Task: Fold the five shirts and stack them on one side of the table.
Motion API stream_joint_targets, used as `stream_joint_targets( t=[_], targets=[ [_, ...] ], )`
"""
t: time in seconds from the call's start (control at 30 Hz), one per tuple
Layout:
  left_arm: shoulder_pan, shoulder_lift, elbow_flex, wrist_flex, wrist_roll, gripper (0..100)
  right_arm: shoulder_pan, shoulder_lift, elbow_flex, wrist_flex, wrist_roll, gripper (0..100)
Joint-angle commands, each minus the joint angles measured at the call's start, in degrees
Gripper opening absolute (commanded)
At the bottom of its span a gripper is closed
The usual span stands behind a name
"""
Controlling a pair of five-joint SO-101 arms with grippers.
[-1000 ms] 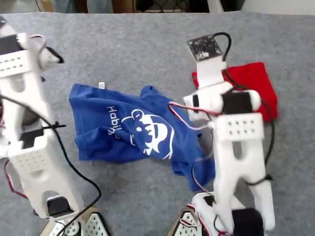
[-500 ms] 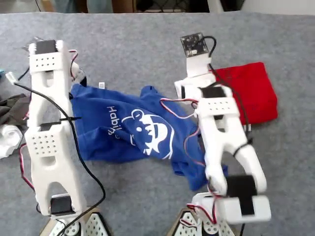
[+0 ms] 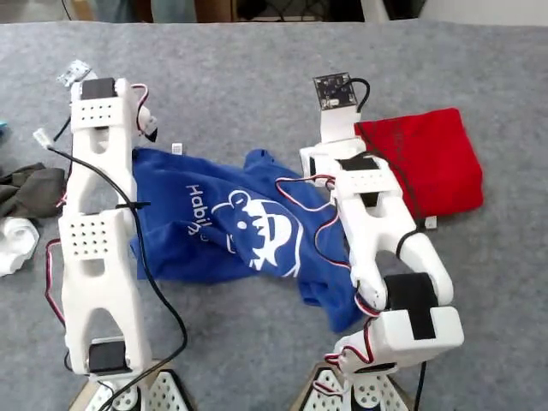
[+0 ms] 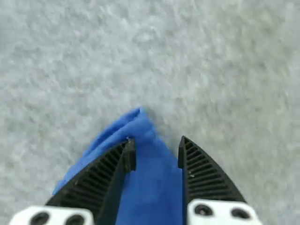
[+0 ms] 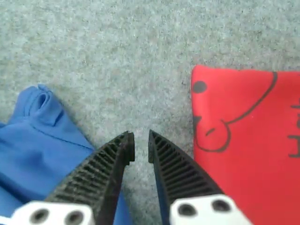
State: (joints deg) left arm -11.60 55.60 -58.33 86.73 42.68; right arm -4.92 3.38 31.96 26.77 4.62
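Grey felt covers the counter (image 3: 257, 68). At the far left edge of the high view lie a dark garment (image 3: 30, 188) and a white one (image 3: 15, 244), both unfolded.

Next along, the left gripper (image 4: 157, 145) is at the upper left corner of the blue shirt (image 3: 231, 231). Its jaws stand well apart, straddling the pointed tip of cloth without pinching it. The shirt sprawls print-up and rumpled across the middle, and its lower right part runs under the right arm.

The right gripper (image 5: 139, 140) hangs over bare felt between the blue collar and the red shirt (image 3: 428, 163), which lies folded at the upper right. Its jaws are nearly together. A sliver of blue may sit deep between them, but I can't be sure it grips anything.

I'd judge the step to be taking the shirt's top corners so it can be spread flat. To do that well, the left gripper should push further onto the corner before closing, so the cloth doesn't slip out. The right gripper should open and shift toward the blue shoulder, keeping off the red shirt.

From above you get the whole lie of the shirt and its creases. The wrist views give the jaw gaps and exactly what lies between them, which the arms' bodies cover from overhead.
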Motion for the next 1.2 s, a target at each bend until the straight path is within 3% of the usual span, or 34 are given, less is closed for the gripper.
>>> stream_joint_targets(
  t=[0.0,0.43,0.7,1.17],
  targets=[
    [-2.95,0.97,-6.20,-0.97,0.53,17,0.09,-0.13,-1.27,-1.14,-0.26,6.0],
    [-4.00,4.13,-9.27,0.00,0.53,17,0.09,-0.13,-1.19,-1.14,-0.26,6.0],
    [-1.98,4.66,-17.01,7.12,1.23,17,0.09,-0.13,-1.19,-1.14,-0.26,6.0],
    [-1.54,11.08,-15.08,2.29,1.41,17,0.09,-0.13,-1.19,-1.14,-0.26,6.0]
  ],
)
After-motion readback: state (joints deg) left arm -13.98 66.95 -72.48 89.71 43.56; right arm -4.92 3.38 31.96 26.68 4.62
